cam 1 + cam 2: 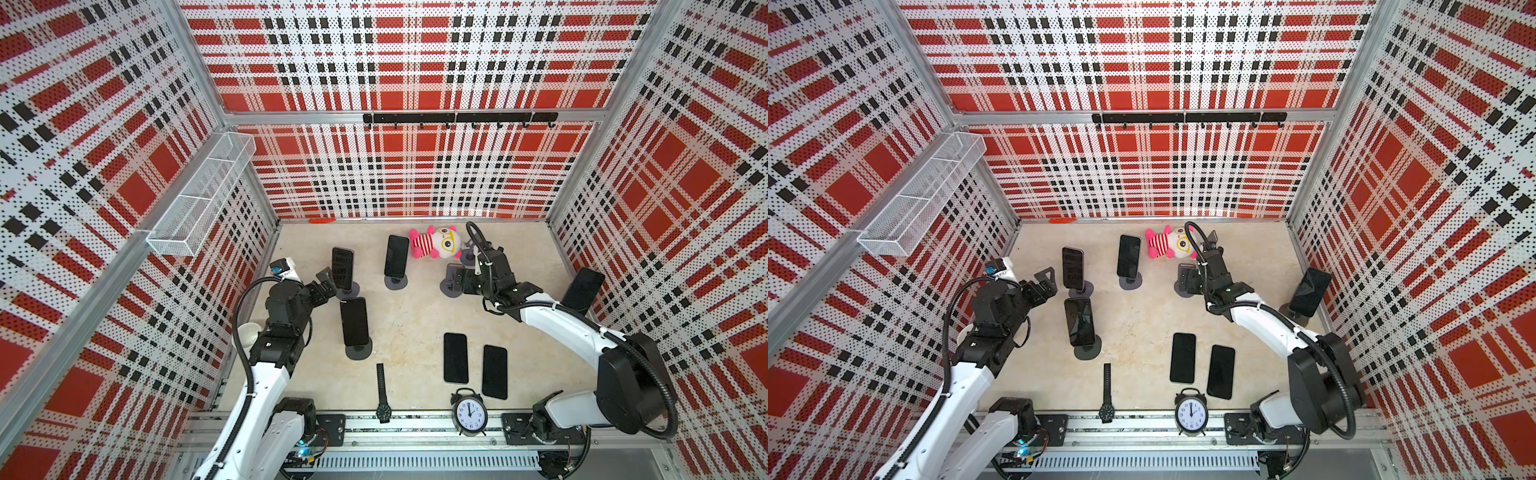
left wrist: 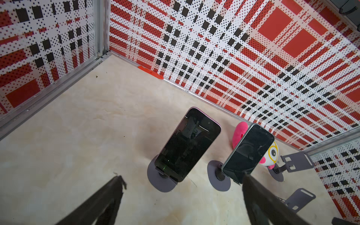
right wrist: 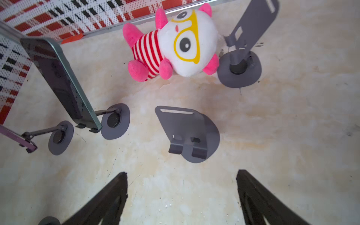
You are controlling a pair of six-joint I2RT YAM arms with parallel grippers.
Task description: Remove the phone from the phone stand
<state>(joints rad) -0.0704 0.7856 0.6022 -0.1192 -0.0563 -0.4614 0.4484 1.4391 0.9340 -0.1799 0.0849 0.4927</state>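
Note:
Several dark phones lean on grey round-based stands. In the left wrist view a phone [image 2: 188, 144] on its phone stand [image 2: 155, 180] is just ahead of my open left gripper [image 2: 182, 176], and a second phone [image 2: 248, 152] stands beside it. In both top views the left gripper [image 1: 326, 279] [image 1: 1046, 280] hangs beside that back-left phone [image 1: 343, 268] without touching it. My right gripper [image 3: 182, 173] [image 1: 455, 282] is open and holds nothing, just short of an empty stand [image 3: 187, 132]. Further phones sit on stands nearer the front [image 1: 354, 322] and at the right wall [image 1: 582, 291].
A pink striped plush toy [image 1: 434, 243] lies at the back beside another empty stand [image 3: 243, 48]. Two phones lie flat [image 1: 456, 357] [image 1: 494, 371]. A wristwatch [image 1: 382, 392] and an alarm clock [image 1: 469, 411] sit at the front edge. A white bowl [image 1: 247, 334] is by the left wall.

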